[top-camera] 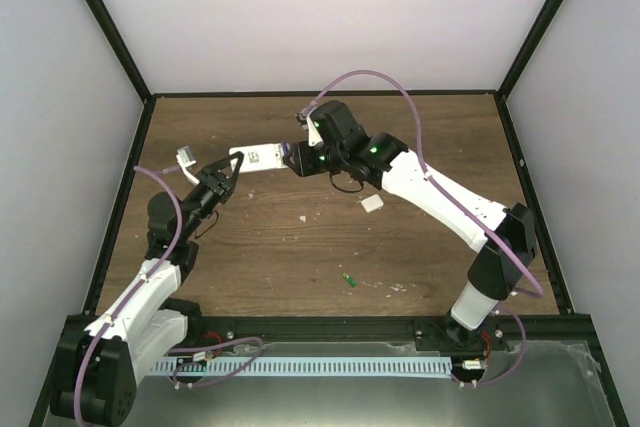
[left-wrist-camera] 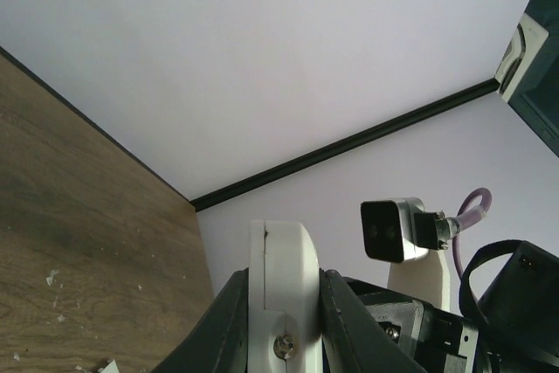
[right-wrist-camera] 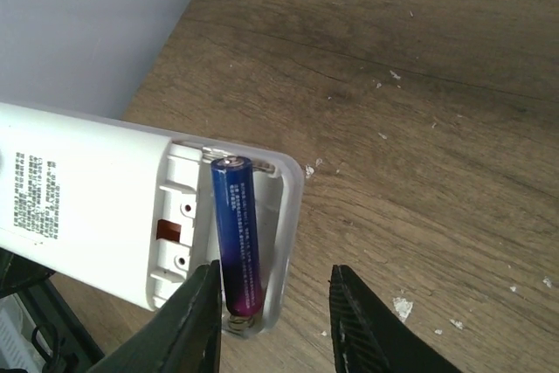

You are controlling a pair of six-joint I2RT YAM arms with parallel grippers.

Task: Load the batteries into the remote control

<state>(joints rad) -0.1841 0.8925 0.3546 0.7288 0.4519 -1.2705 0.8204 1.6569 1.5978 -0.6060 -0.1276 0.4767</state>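
Over to the right gripper (right-wrist-camera: 275,272) first: spread open, clamping nothing, poised at the open end of the remote control (right-wrist-camera: 87,198). Just beside one of its fingers (right-wrist-camera: 196,321), spot the purple-blue battery (right-wrist-camera: 238,233), lying lengthwise in the slot nearest the end wall of the compartment. Impossible to tell whether touching that finger or just clear of it. Looks seated along most of its length, though hard to call fully down at the end nearest the fingers. Next to it, toward the printed label, see one bare slot.

Across to the left gripper (left-wrist-camera: 281,279) — closed tight on the remote control's other end, apparently holding it clear of the table (top-camera: 300,247), left of centre on the far side, open back turned toward the right wrist camera.

Out on the table: find the green battery (top-camera: 349,279) lying alone on the near side, well apart from both grippers. Farther in, just beside the right arm, note the small white square piece (top-camera: 372,204).

Handling call, judged on looks alone: light, rigid, smooth and round, so apt to roll or squirt out of a pinch. Best taken across the middle of the barrel, fingers square to its length, leaving both ends free for the contacts. Press gently when seating — thin plastic walls and small metal contacts, likely easy to bend. Treat the remote control as light and stiff too, slick on its flat faces.
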